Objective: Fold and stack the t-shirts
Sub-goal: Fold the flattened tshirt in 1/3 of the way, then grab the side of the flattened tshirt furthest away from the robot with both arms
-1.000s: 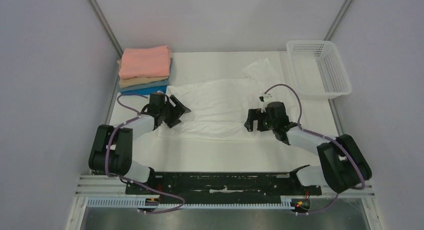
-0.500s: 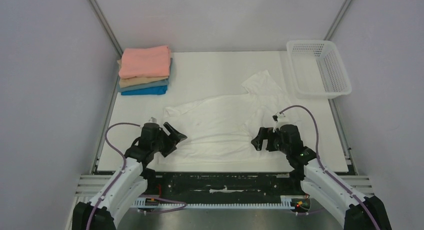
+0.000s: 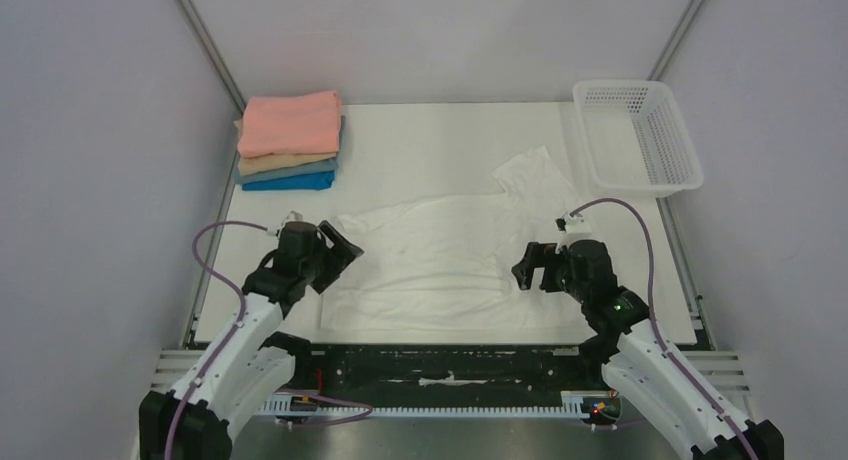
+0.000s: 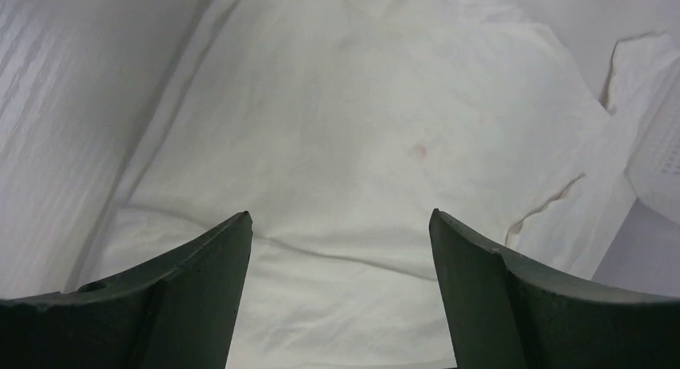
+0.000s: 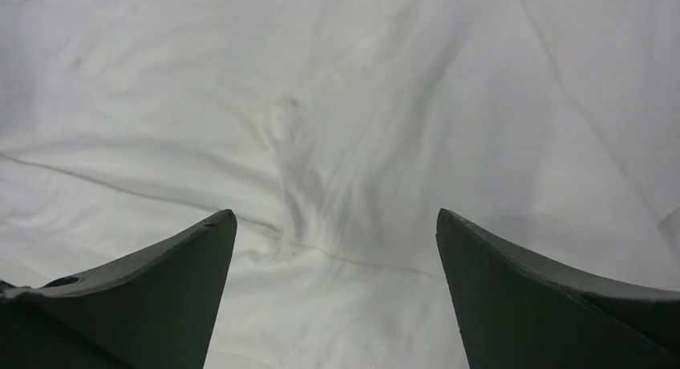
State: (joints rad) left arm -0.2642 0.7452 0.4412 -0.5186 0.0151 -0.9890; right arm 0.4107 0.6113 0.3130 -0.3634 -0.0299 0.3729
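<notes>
White t-shirt (image 3: 440, 265) dragged nearer the table's (image 3: 420, 140) near edge, left claw (image 3: 347, 248) and right claw (image 3: 522, 269) both drawn back toward their bases with it

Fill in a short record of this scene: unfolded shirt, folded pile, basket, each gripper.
Unfolded shirt: white t-shirt, spread out mid-table
Folded pile: stack of shirts, far left; pink on top, then tan, grey-blue, blue
Basket: white mesh basket, far right corner
Left gripper: open, above the shirt's left edge, holding nothing
Right gripper: open, above the shirt's right side, holding nothing
</notes>
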